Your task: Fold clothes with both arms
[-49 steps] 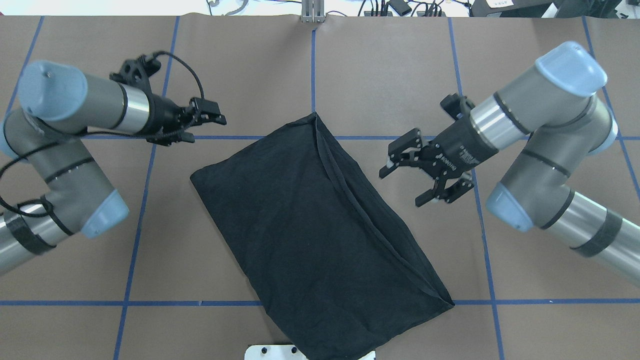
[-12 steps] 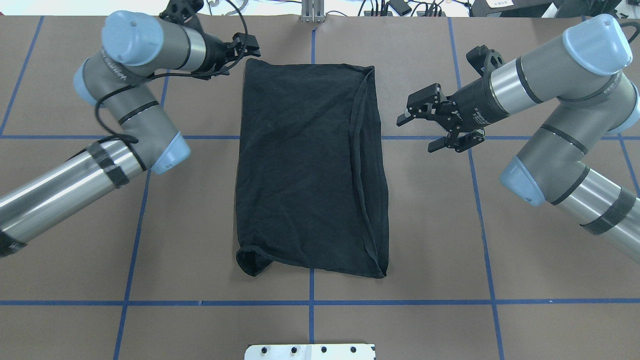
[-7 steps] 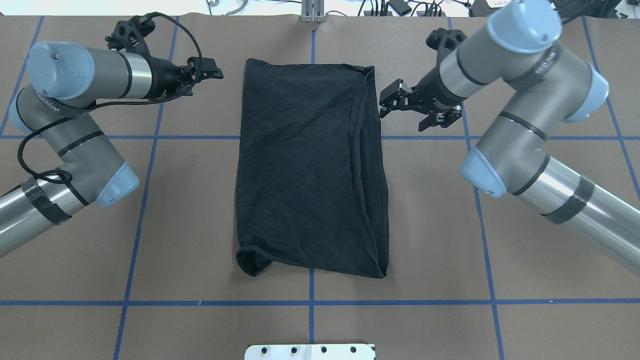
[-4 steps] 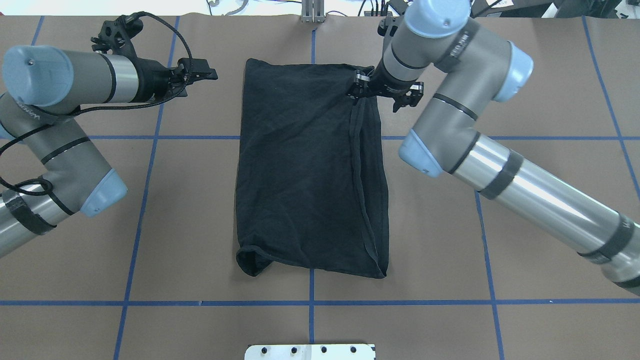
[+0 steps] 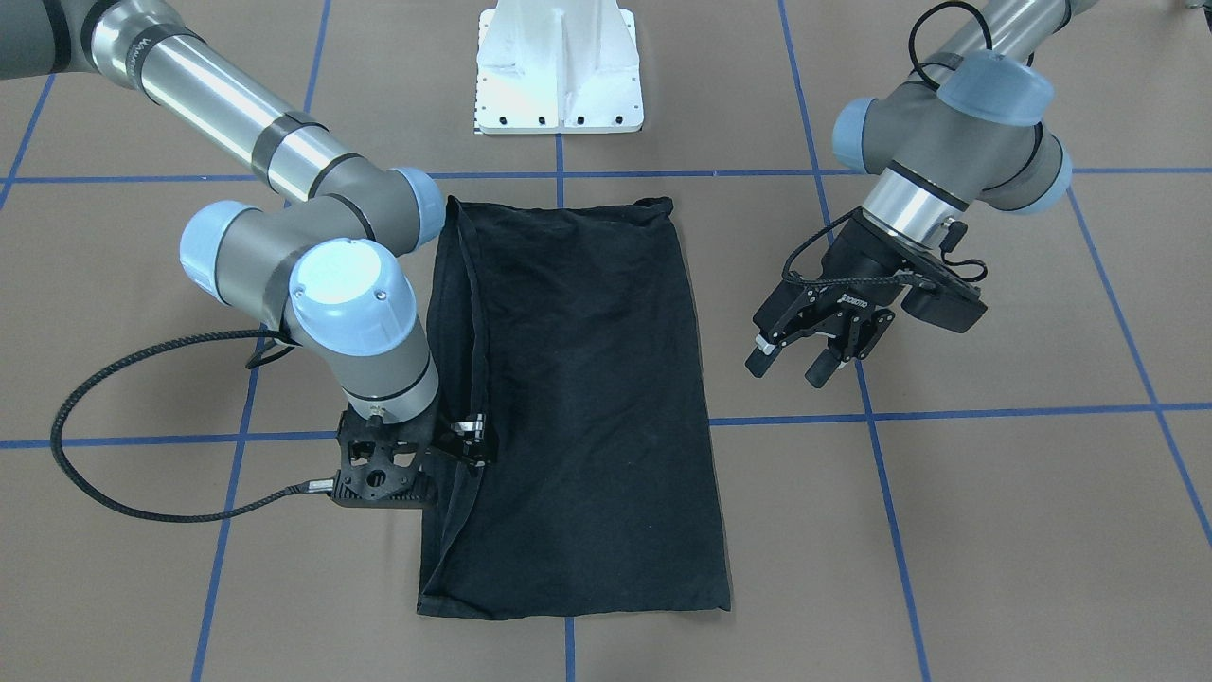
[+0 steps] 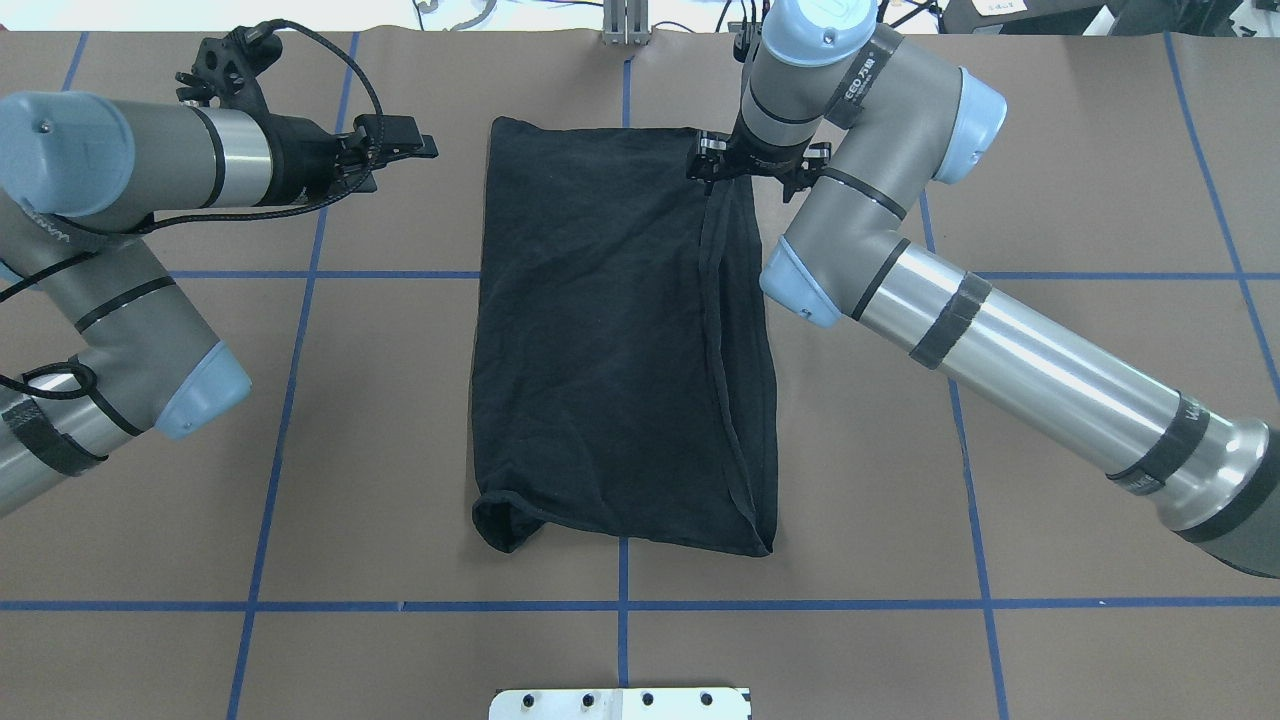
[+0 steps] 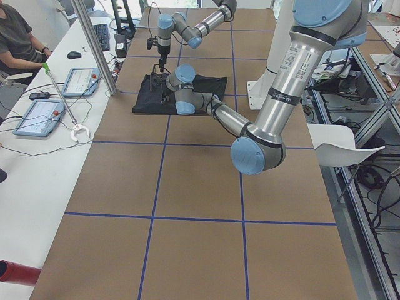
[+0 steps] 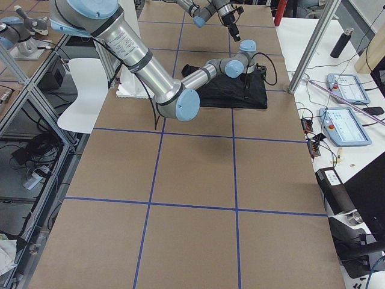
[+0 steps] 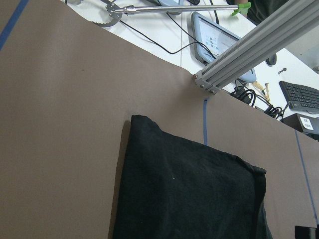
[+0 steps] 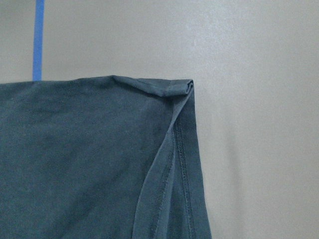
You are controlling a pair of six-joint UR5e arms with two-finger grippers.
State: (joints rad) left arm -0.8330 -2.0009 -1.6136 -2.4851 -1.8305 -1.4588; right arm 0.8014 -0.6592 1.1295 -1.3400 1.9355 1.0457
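Note:
The black T-shirt [image 6: 600,330] lies folded into a long rectangle in the middle of the table, with a hem line running down its right part. My right gripper [image 6: 752,168] points straight down over the shirt's far right corner, jaws apart, nothing between them. The front view shows the right gripper [image 5: 445,440] low at that hem; I cannot tell if it touches. The right wrist view shows the corner of the shirt [image 10: 89,159] close up. My left gripper [image 5: 791,367] hovers open beside the shirt's far left corner, apart from the cloth [image 9: 189,199].
The white pedestal base [image 5: 559,66] stands at the near edge behind the shirt. Blue tape lines [image 6: 290,380] grid the brown table. An aluminium post [image 6: 625,20] rises at the far edge. A desk with tablets [image 7: 44,112] and a seated person [image 7: 15,37] lie beyond it.
The shirt has gone from lying diagonal to straight and further out. The right arm has swung in from the right and turned its gripper down over the far right corner. The left arm moved slightly further out and up.

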